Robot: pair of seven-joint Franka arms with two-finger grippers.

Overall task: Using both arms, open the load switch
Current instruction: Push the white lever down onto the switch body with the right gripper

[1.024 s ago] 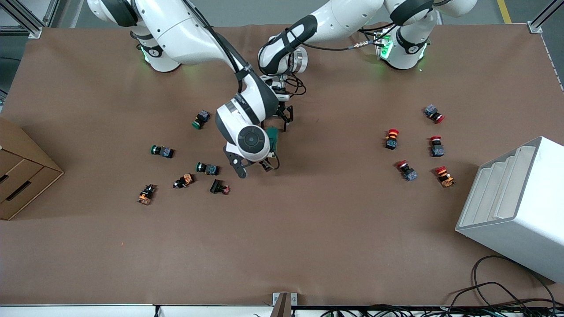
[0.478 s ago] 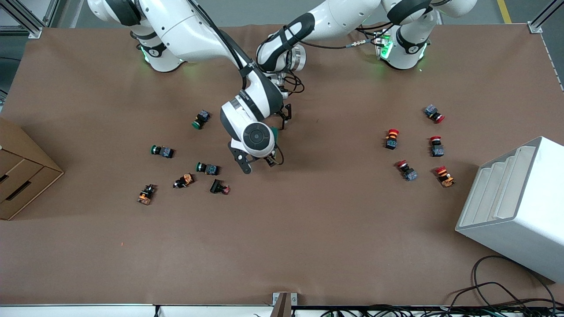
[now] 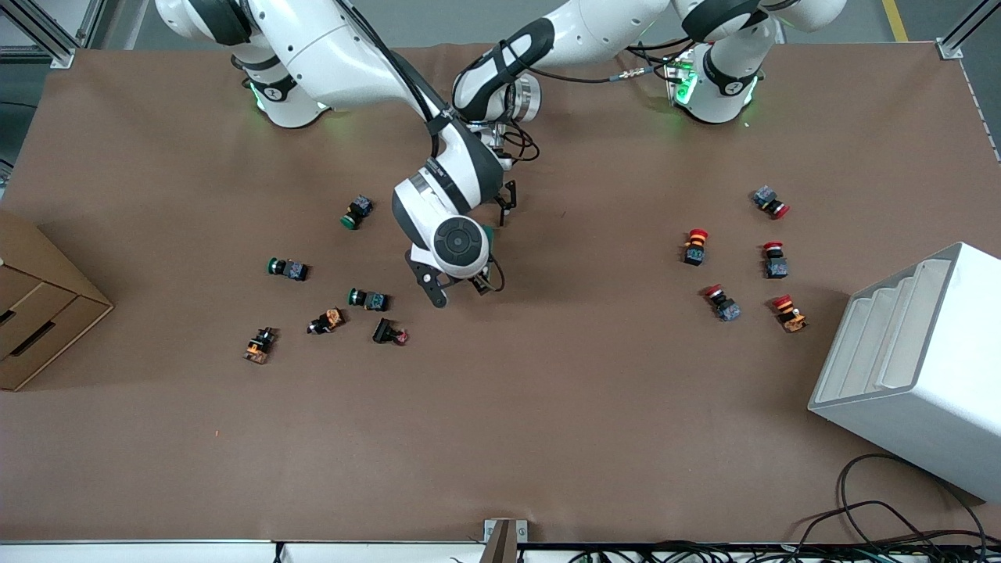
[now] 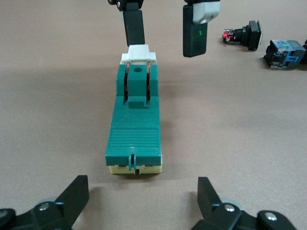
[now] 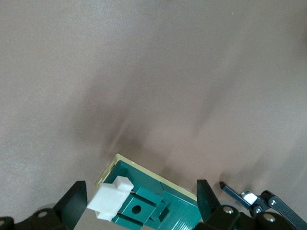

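Observation:
The load switch (image 4: 135, 129) lies flat on the brown table, a dark-green block with a white lever (image 4: 138, 53) at one end. In the front view only a green sliver of the load switch (image 3: 488, 232) shows beside the right arm's wrist. My left gripper (image 4: 142, 183) is open and low at the switch's plain end, just short of it. My right gripper (image 5: 140, 188) is open, and it straddles the load switch (image 5: 144, 203) at the end with the white lever (image 5: 110, 201). One of its fingers (image 4: 133, 26) sits right at the lever. In the front view both grippers (image 3: 505, 203) (image 3: 468, 280) are at the table's middle.
Green-capped and orange push-buttons (image 3: 367, 299) (image 3: 286, 268) (image 3: 356, 212) lie scattered toward the right arm's end of the table. Red mushroom buttons (image 3: 694, 245) (image 3: 775, 259) lie toward the left arm's end, by a white rack (image 3: 915, 367). A cardboard box (image 3: 35, 305) stands at the table's edge.
The right arm's wrist has shifted over the load switch and now covers most of it in the front view. The left gripper has drawn back slightly toward its base.

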